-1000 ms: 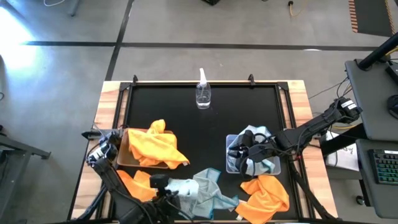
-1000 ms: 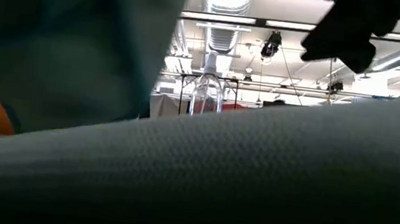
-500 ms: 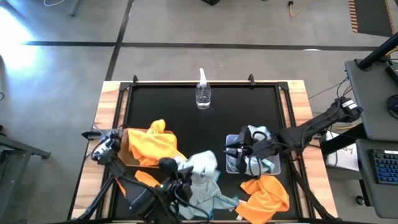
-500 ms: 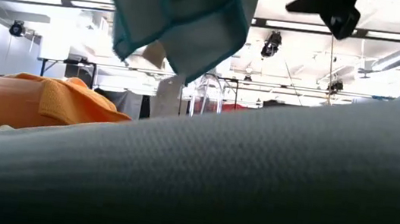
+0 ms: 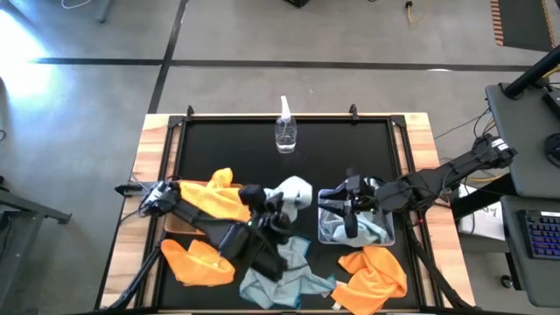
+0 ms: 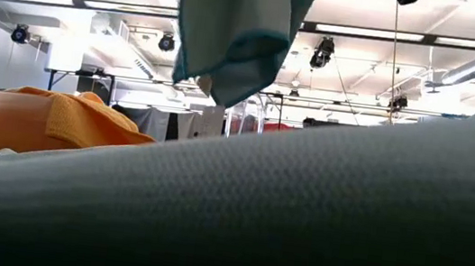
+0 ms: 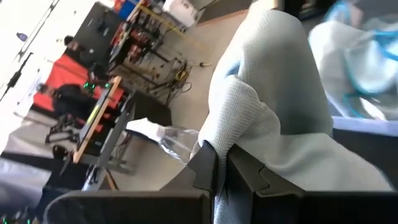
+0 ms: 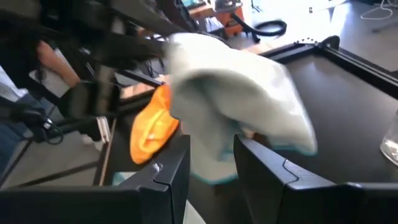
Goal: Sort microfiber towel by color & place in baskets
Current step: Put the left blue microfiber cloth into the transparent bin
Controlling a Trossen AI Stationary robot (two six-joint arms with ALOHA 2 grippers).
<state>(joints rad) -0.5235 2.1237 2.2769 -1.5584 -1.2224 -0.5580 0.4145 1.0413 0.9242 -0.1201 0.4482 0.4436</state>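
Observation:
In the high view my left gripper (image 5: 269,199) is at mid-table, shut on a pale blue-grey towel (image 5: 293,191) that it carries in the air. The same towel hangs at the top of the low view (image 6: 232,32). My right gripper (image 5: 331,207) is open above the clear plastic basket (image 5: 389,234), just right of the carried towel, which shows in the middle of its wrist view (image 8: 236,106). Another blue-grey towel (image 5: 367,229) lies in that basket. The tan basket (image 5: 171,223) holds an orange towel (image 5: 214,199). Loose on the mat lie two orange towels (image 5: 197,261) (image 5: 376,271) and a blue-grey one (image 5: 280,273). My left gripper pinches the blue-grey towel between its two fingers (image 7: 205,168), at a bunched fold (image 7: 222,186) of several layers. The towel is lifted clear of the table. It billows up past the fingertips in the wrist view and hangs loose and slack in the low view.
A clear spray bottle (image 5: 285,131) stands upright near the middle of the far edge. A big fold of blue-grey cloth (image 6: 299,222) lies close before the low camera and hides most of the table in that view. Bare black mat (image 5: 227,149) stretches across the far half.
My left gripper has risen from the near edge with the blue-grey towel and carried it toward the far side and right, close to the clear basket. The towel has been lifted clear of the pile. My right gripper has risen a little above the clear basket.

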